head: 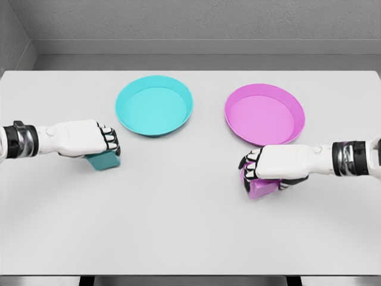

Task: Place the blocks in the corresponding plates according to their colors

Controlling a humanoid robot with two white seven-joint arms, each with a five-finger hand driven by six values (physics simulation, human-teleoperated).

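A teal plate (154,106) sits at the table's far middle-left, and a pink plate (264,114) lies to its right. My left hand (102,143) rests over a teal block (105,160) on the table, below and left of the teal plate, with its fingers curled around the block's top. My right hand (262,170) covers a pink block (262,187) just below the pink plate, fingers wrapped over it. Both blocks touch the table and are mostly hidden by the hands.
The white table (190,238) spans the whole view, with its front edge at the bottom. A grey wall stands behind its far edge.
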